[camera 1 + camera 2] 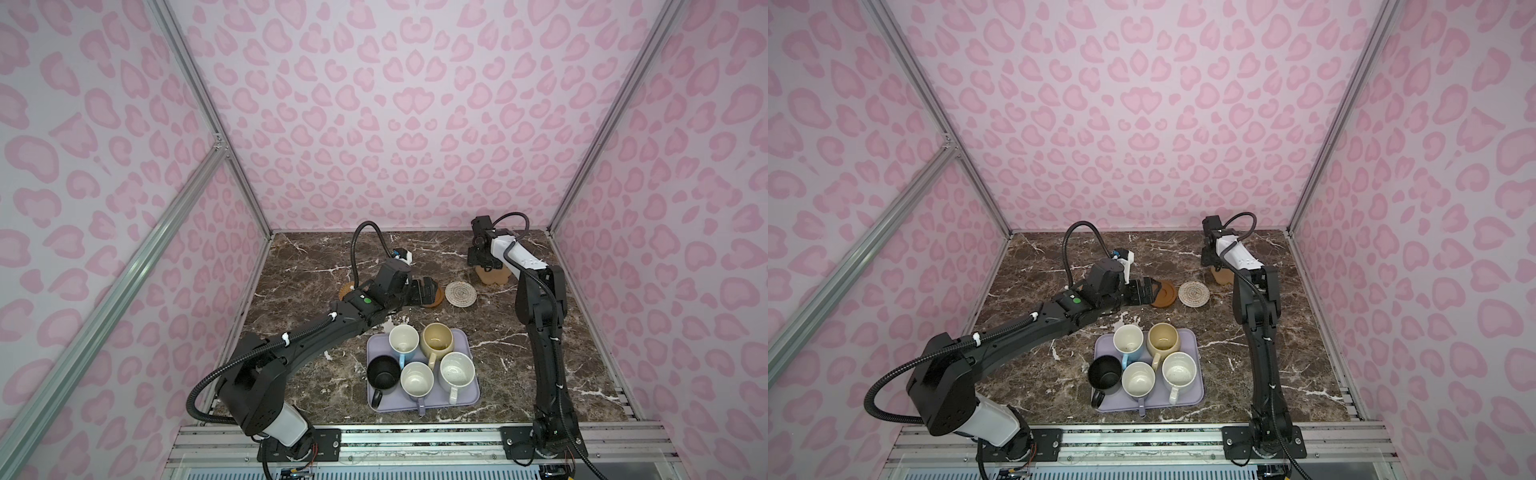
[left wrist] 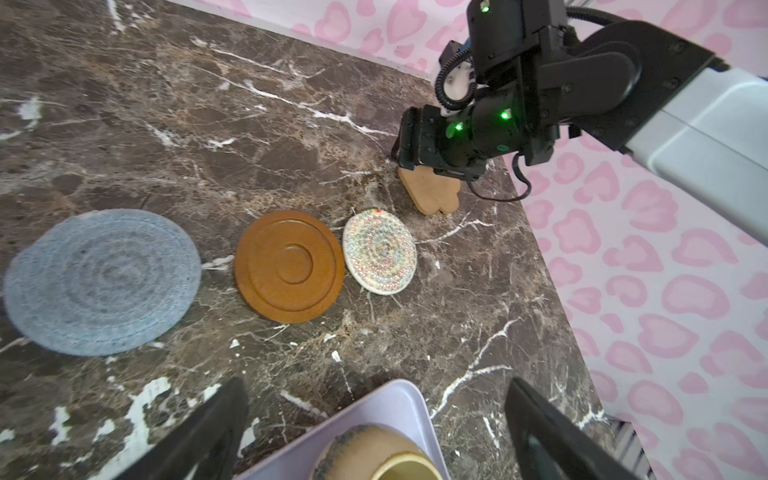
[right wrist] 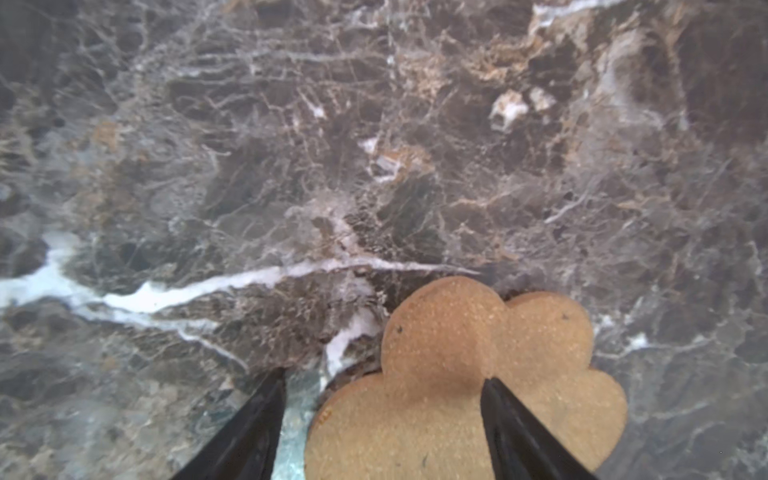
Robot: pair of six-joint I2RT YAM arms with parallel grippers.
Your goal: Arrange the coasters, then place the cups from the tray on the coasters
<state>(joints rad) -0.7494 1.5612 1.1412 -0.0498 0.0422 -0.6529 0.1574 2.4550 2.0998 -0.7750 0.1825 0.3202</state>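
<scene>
Straddling an edge of the flower-shaped coaster (image 3: 457, 374) beyond the tray (image 1: 465, 401), the right gripper (image 3: 384, 374) stands fingers apart, one tip over it; the left gripper (image 2: 376, 382) gapes wide.

Robot test cell in a lab, not a home. Box enclosure: aluminium profile frame (image 1: 124, 282) carries flat panels (image 1: 395, 104) printed with pink leopard spots, closing in beyond and on both sides of the jaws. Marble-look tabletop (image 1: 316, 266) lies below the jaws of left gripper (image 1: 428, 291) and right gripper (image 1: 478, 266). Arms stand bolted on black plates (image 1: 515, 442) to a slotted metal rail (image 1: 415, 436), well behind the jaws. Green status lights (image 2: 505, 115) glow just behind the right jaws.
</scene>
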